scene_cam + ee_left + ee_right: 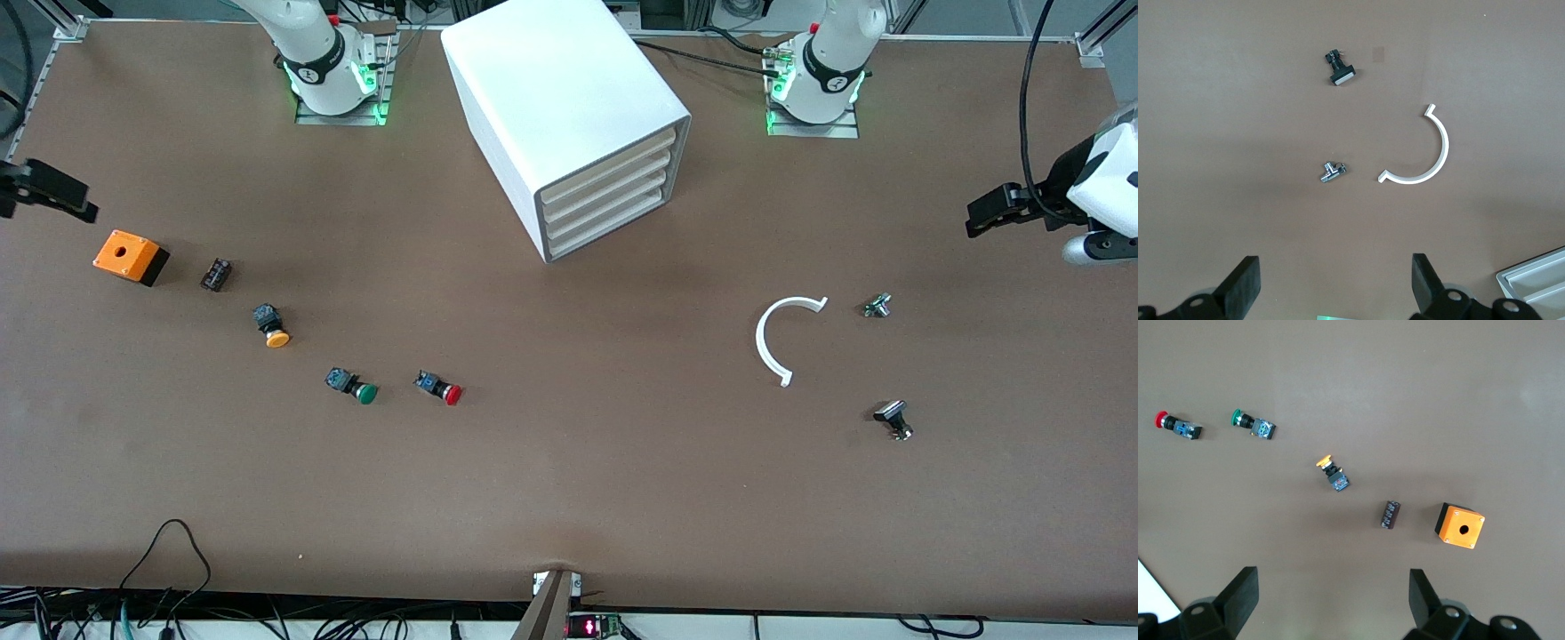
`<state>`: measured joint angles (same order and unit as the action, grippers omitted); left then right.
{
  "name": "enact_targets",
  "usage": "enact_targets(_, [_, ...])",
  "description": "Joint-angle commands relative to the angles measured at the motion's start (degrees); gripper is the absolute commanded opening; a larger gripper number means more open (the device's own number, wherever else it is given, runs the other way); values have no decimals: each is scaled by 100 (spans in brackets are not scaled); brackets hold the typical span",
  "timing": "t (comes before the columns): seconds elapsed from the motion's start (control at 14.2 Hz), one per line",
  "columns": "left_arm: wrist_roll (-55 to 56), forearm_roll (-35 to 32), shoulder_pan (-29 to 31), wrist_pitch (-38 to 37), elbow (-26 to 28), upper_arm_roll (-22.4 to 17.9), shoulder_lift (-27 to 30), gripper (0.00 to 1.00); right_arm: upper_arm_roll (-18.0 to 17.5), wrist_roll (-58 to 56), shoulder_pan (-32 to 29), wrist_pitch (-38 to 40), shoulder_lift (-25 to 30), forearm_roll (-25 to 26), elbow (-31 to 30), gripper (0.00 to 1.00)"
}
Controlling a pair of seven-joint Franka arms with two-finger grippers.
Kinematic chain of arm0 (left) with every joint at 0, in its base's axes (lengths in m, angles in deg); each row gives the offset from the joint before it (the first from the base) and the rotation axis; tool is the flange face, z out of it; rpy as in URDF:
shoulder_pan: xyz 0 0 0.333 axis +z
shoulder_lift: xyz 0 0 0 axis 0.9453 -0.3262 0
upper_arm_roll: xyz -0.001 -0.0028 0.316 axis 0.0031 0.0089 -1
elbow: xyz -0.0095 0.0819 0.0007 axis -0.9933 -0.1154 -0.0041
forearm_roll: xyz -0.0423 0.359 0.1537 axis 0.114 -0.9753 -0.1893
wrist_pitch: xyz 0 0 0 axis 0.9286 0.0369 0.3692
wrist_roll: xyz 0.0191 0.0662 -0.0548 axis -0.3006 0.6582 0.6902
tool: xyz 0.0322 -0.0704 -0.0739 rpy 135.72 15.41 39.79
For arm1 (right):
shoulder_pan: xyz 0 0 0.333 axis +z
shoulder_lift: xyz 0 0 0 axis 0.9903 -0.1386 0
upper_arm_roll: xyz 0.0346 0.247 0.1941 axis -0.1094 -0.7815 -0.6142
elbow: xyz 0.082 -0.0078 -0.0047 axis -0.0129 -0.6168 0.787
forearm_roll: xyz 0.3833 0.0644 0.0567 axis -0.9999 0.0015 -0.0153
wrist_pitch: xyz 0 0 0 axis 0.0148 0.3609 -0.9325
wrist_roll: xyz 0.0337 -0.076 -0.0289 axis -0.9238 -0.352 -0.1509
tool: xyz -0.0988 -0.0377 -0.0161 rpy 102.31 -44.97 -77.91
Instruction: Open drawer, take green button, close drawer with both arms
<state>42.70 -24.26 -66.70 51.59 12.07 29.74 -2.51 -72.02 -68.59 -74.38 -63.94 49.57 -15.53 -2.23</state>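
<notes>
Cabinets: one white box cabinet (569, 116)
Drawers: four alike, stacked in the cabinet; top drawer (612, 168); all shut
Push buttons: three; one green-capped button (352, 386); one red-capped button (439, 388); one orange-yellow-capped button (271, 325)
Orange boxes: one orange box (130, 257); single round hole in its top face
Small dark blocks: one dark block (215, 274)
White curved pieces: one white half-ring (770, 338)
Small metal fittings: one metal fitting (877, 306)
Black flat-headed parts: one black part (893, 418)
Robot arms: two; one gripper each; left gripper (1336, 283); right gripper (1333, 600); two fingers on each
</notes>
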Motion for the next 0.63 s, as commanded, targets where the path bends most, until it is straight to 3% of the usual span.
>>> enact_targets(0.0, [-97, 84, 39, -53, -155, -21, -93, 100, -71, 22, 165, -45, -10, 71, -136, 100])
enact_targets(0.21, [-88, 75, 39, -53, -191, -47, -85, 100, -272, 628, 219, -238, -81, 220, -232, 100])
enact_targets(0.42, [-79, 75, 39, -44, -295, -21, -102, 100, -1272, 559, -603, -238, -72, 476, -355, 100])
enact_targets(0.49, [-106, 75, 39, -44, -314, -47, -111, 100, -1519, 559, -790, -212, -81, 467, -355, 100])
enact_targets(0.56, [-167, 75, 39, -53, -322, -73, -111, 100, -1522, 646, -792, -195, -81, 450, -355, 100])
